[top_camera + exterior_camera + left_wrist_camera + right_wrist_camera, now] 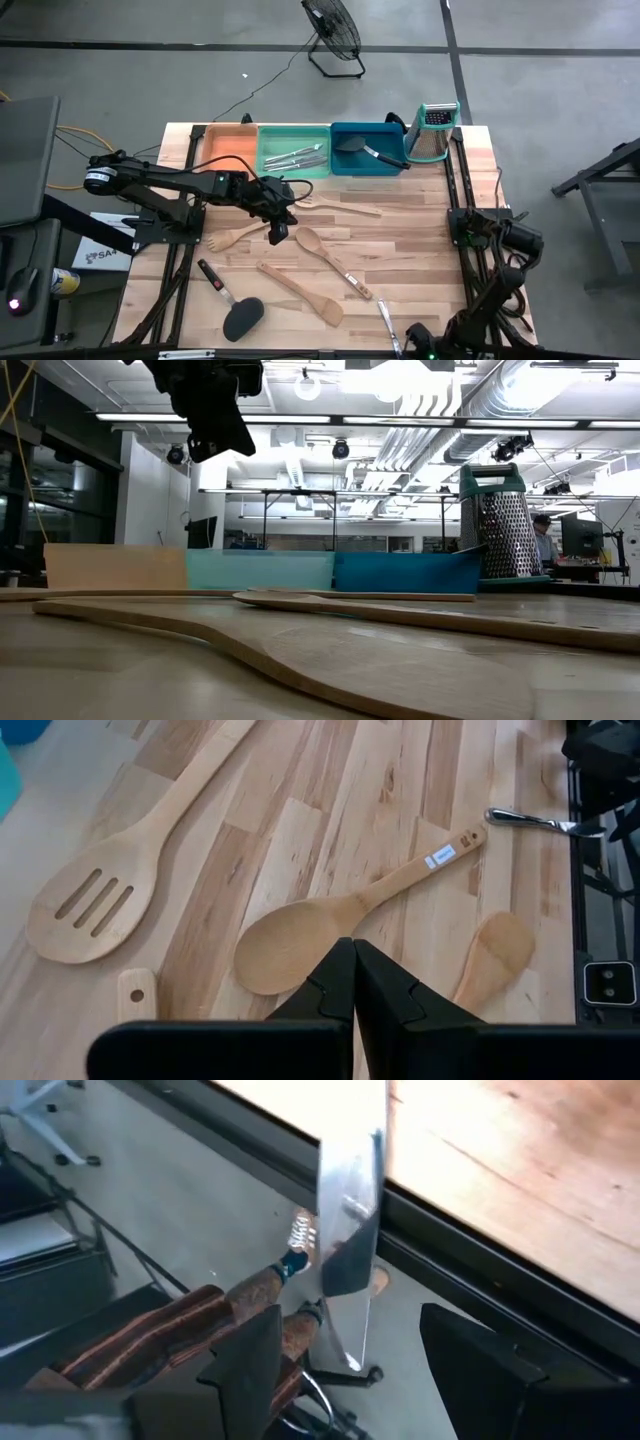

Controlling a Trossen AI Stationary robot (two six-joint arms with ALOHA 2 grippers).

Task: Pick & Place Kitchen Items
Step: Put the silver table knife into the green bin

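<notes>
Left gripper (279, 232) hovers above the tabletop (420, 220) mid-board, fingers (330, 985) pressed together with nothing between them. Directly under it in the left wrist view is the solid wooden spoon (340, 915), the likely next pick. Right gripper (345, 1365) is moving slowly at the near right edge of the tabletop, fingers part open, with a shiny strip standing between them that I can't identify. Spoon lies flat: in the high view its bowl (307, 239) sits next to the left gripper and the handle runs diagonally toward the near right corner, labelled tip (365, 292) farthest from the trays. To do this well: open before descending, rotate the wrist so the fingers straddle the handle across its long axis, and take it just behind the bowl, where it should balance better than out at the tip. Watch the neighbours: slotted spoon (95, 905) lies on the tray side, a spatula (300, 292) lies near and roughly parallel on the near side, fork (235, 237) is close by. The green tray (294, 150) already has metal cutlery, the blue tray (367, 150) has a black turner, and the orange tray (228, 143) looks empty, probably the wood bin. Lift clear of the tray wall before carrying over.
</notes>
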